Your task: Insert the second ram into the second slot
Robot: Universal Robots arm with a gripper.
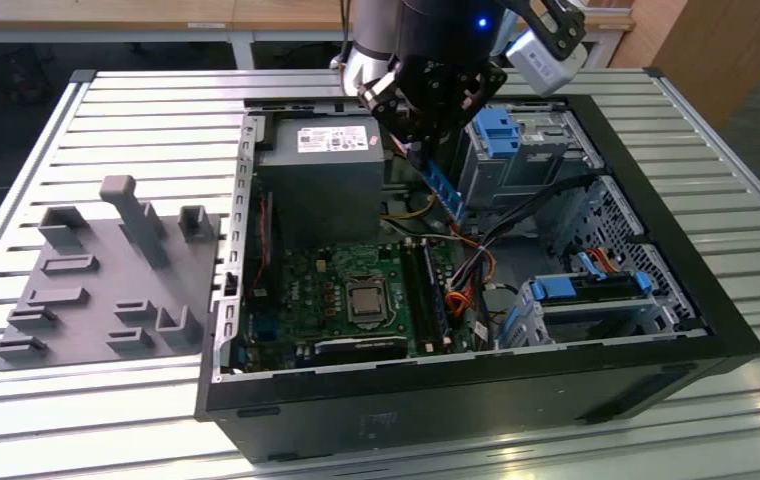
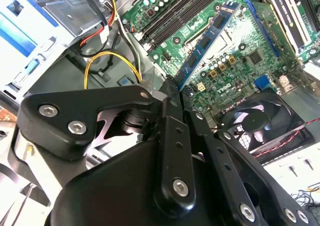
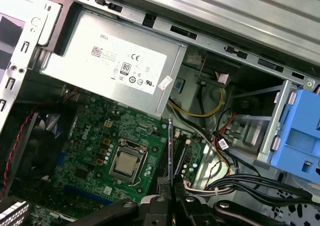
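Note:
My gripper (image 1: 423, 150) hangs over the open computer case (image 1: 647, 300), shut on one end of the second ram (image 1: 442, 190), a thin blue stick with dark chips. The stick slants down from the fingers, held in the air above the motherboard (image 1: 340, 290). In the second wrist view the second ram (image 2: 207, 38) reaches out from the gripper (image 2: 172, 88) over the green board, beside the long dark memory slots (image 2: 172, 16). In the first wrist view the second ram (image 3: 170, 151) shows edge-on above the slots (image 3: 165, 161), next to the processor socket (image 3: 125, 163).
A grey power supply (image 1: 320, 175) fills the case's back corner near the gripper. Blue drive caddies (image 1: 594, 290) and loose cables (image 1: 467, 270) lie on the exterior view's right of the slots. A grey fixture (image 1: 107, 275) stands on the slatted table (image 1: 153, 110). A fan (image 2: 260, 123) sits beside the board.

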